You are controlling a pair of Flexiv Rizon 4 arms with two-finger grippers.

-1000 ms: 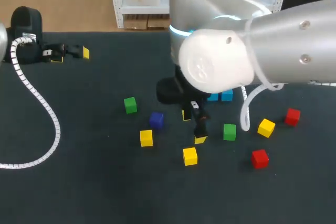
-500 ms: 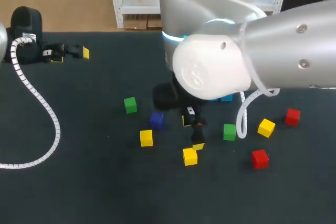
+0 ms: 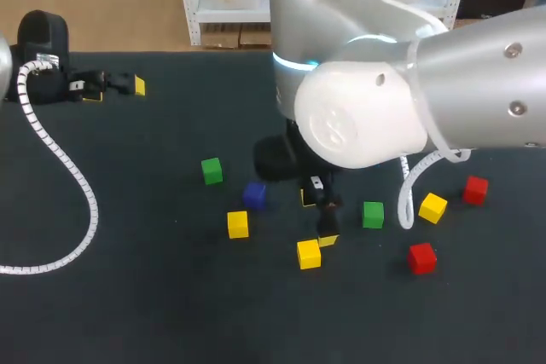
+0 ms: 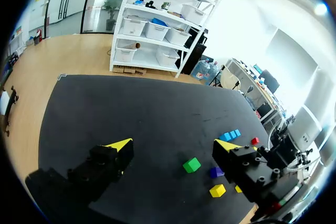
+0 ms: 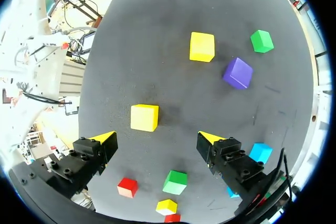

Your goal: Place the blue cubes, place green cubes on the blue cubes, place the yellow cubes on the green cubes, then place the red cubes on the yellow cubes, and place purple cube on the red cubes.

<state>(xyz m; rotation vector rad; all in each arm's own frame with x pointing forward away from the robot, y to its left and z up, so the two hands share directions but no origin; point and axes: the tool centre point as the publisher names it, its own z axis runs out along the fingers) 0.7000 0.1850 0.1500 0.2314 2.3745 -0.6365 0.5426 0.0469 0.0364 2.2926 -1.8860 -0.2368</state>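
Risk: yellow before blue

Two light-blue plastic cubes (image 4: pixel 231 135) sit together beside our right gripper (image 5: pixel 157 139), which gapes wide and empty over a yellow plastic cube (image 5: pixel 144 117). If we close here, we break the order. Our left gripper (image 4: pixel 174 144) is also wide, well apart.

On the dark table (image 3: pixel 145 296) a purple cube (image 3: pixel 253 195) is set; a green cube (image 3: pixel 212 170) and a yellow cube (image 3: pixel 238 224) are found near it; a second yellow cube (image 3: pixel 309 254), second green cube (image 3: pixel 373 215), third yellow cube (image 3: pixel 432 207), nearer red cube (image 3: pixel 421 257), farther red cube (image 3: pixel 476 189) and blue cubes (image 4: pixel 227 137) are spread farther from it.
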